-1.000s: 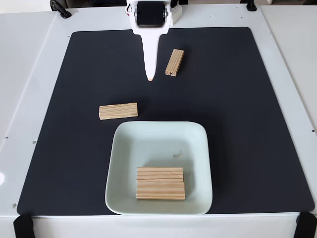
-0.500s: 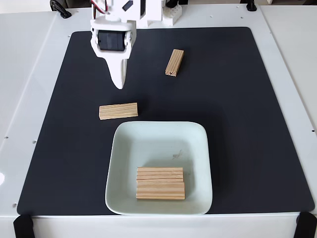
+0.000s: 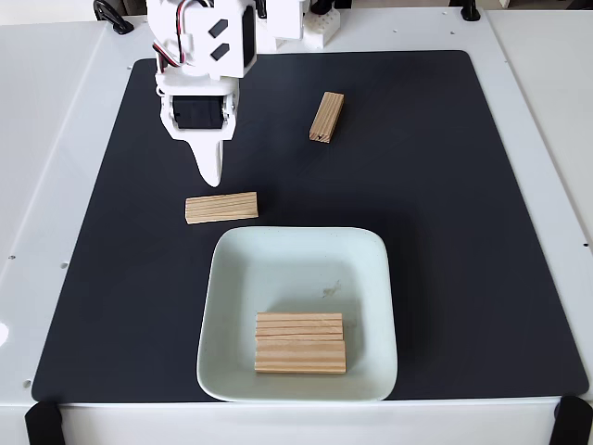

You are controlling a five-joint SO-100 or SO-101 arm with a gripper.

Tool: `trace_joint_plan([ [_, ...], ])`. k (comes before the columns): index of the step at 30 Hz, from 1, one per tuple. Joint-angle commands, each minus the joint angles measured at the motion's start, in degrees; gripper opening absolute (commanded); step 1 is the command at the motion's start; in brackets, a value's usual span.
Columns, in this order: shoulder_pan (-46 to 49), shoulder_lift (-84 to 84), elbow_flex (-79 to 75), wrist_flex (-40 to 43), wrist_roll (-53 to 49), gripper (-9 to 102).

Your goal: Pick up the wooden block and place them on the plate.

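On the black mat that covers the white counter, near its left-centre, lies a small light-wood block with dark lengthwise grain lines. Its long axis runs nearly side to side, parallel to the plate's far rim. The white gripper hangs just beyond it, toward the far edge, tip pointing down at the block's left half. The fingers look pressed together in one taper, holding nothing. A second block lies apart toward the far edge, angled almost front to back. The pale mint-green square plate sits near the front edge, already holding two blocks side by side. The nearest block seems the likely next target.
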Motion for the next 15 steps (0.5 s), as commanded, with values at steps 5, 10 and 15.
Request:
trace_joint_plan([
  [5,1.58,0.35,-2.46,0.26,-2.29,22],
  [10,2.55,0.35,-1.23,0.26,-4.13,20],
  [15,3.16,0.35,0.88,0.26,-4.13,18],
])
